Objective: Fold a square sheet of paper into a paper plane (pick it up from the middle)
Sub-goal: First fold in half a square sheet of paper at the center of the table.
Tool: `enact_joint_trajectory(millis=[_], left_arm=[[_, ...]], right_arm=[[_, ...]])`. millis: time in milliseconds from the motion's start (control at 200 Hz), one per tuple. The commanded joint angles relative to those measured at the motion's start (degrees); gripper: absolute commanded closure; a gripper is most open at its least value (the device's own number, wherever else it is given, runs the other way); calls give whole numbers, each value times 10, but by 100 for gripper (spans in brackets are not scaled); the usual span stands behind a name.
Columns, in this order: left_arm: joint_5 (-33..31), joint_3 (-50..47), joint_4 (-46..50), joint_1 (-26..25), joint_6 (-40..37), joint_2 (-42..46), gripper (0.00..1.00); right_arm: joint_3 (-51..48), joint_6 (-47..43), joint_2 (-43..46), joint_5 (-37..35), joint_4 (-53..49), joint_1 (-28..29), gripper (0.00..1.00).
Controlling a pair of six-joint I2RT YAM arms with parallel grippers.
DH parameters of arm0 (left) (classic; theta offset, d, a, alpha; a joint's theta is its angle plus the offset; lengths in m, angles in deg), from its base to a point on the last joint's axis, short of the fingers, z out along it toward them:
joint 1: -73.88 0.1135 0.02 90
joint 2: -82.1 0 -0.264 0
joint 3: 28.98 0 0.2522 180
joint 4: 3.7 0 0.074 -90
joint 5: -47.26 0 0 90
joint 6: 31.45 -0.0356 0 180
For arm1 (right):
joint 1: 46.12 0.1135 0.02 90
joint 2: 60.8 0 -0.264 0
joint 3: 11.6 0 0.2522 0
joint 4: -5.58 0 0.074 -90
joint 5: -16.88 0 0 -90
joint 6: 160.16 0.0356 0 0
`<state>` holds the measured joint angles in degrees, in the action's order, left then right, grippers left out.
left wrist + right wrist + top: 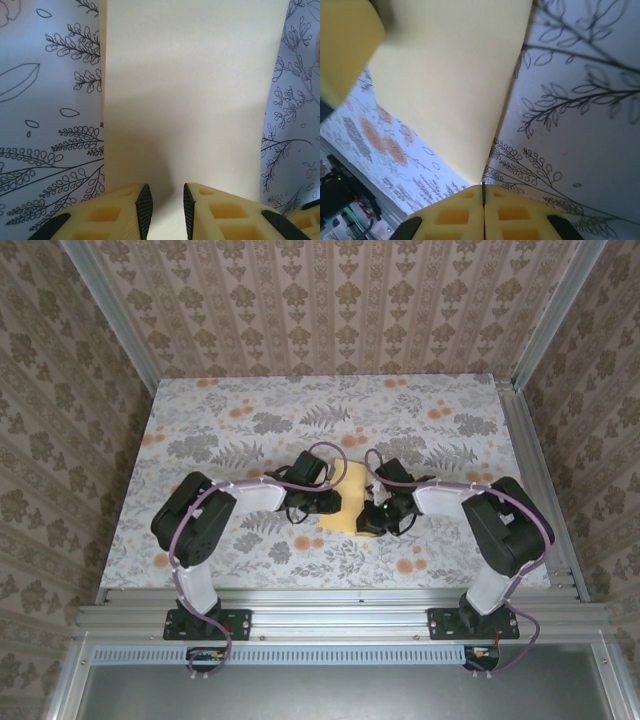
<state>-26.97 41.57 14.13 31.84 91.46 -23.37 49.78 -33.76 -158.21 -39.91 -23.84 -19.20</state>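
A tabletop cover (250,420) printed with grey ferns and leaf sprigs (65,145), and dotted with small round orange flower prints (405,565), lies flat inside a booth whose three walls (340,300) wear beige damask-pattern wallpaper. Pale metal uprights (110,310) mark the rear corners. An aluminium rail (340,615) runs across the table's near edge, with a dull grey panel (330,690) just below it.
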Motion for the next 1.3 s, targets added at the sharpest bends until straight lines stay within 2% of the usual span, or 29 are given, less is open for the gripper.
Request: enact_joint_trajectory(millis=[0, 210, 415, 520, 635, 885, 1290], left_arm=[[-35, -13, 80, -3, -18, -39, 71], [-51, -11, 88, -8, -28, -26, 71], [-66, -10, 98, -15, -40, -17, 71], [-62, -28, 70, -14, -37, -11, 71], [-71, -24, 79, -21, -54, -15, 71], [-96, -38, 81, -27, -72, -11, 70], [-133, -65, 95, -30, -101, -16, 70]], right_arm=[[27, 20, 38, 2, -2, -13, 90], [58, 89, 13, -19, 98, -36, 91], [72, 113, -28, -27, 132, -37, 92], [72, 107, -48, -36, 152, -38, 92], [73, 107, -66, -28, 183, -38, 91], [79, 85, -103, -48, 181, -40, 92], [49, 34, -111, -95, 195, -61, 93]])
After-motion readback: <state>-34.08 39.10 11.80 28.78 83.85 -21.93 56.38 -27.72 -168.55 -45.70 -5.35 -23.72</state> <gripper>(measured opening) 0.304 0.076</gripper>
